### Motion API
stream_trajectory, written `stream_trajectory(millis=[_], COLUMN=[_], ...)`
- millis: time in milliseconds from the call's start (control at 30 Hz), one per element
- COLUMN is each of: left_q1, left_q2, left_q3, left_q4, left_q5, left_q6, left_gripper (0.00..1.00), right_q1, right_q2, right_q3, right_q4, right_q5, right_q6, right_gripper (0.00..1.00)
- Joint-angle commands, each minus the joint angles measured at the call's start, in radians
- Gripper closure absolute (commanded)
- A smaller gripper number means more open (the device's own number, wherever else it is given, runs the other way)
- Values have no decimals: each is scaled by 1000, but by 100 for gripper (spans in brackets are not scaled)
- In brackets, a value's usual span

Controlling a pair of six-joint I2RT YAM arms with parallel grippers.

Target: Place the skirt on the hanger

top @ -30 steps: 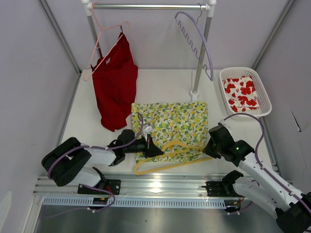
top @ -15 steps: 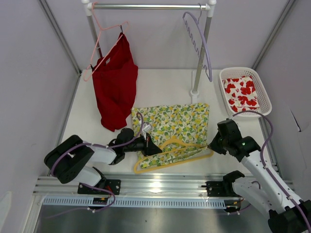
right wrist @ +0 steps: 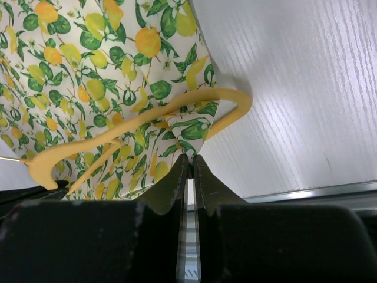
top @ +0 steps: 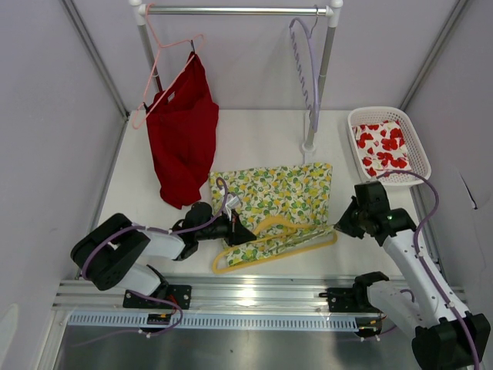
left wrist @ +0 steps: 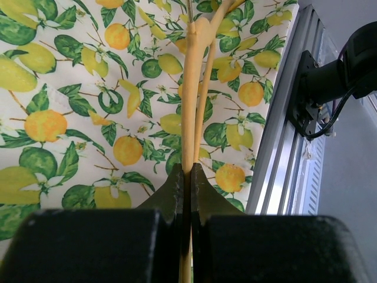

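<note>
Left gripper (left wrist: 187, 171) is clamped tight on a thin bar of the hanger (left wrist: 188, 88). The hanger lies flat on the near edge of the skirt (top: 269, 189), lemon print showing inside its triangle. The skirt's spread on the table (top: 262, 139), in front of the rack. Right gripper (right wrist: 189, 160) is nearly closed at the skirt's near right corner; looks like it's pinching the hem, beside the hanger's rounded end.

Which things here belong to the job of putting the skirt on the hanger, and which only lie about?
Belong: the skirt; the yellow hanger; the left gripper, shut on the hanger; the right gripper, shut on the skirt's edge.
Not needed: the red garment; the lavender hanger; the basket with flowered cloth; the rack.
</note>
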Motion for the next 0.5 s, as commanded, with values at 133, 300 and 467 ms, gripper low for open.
stream_trajectory(millis=[133, 300, 467], left_q1=[13, 13, 13], left_q2=[32, 42, 48], left_q3=[5, 13, 7], left_q4=[-48, -55, -42], left_q5=[-41, -75, -72], left_q6=[69, 72, 64], left_gripper=[100, 100, 100], right_q1=[2, 15, 72], right_q2=[-41, -50, -19], right_q3=[-84, -87, -34], right_q4=[48, 42, 67], right_q5=[-24, 21, 1], right_q6=[14, 28, 62], right_gripper=[77, 79, 73])
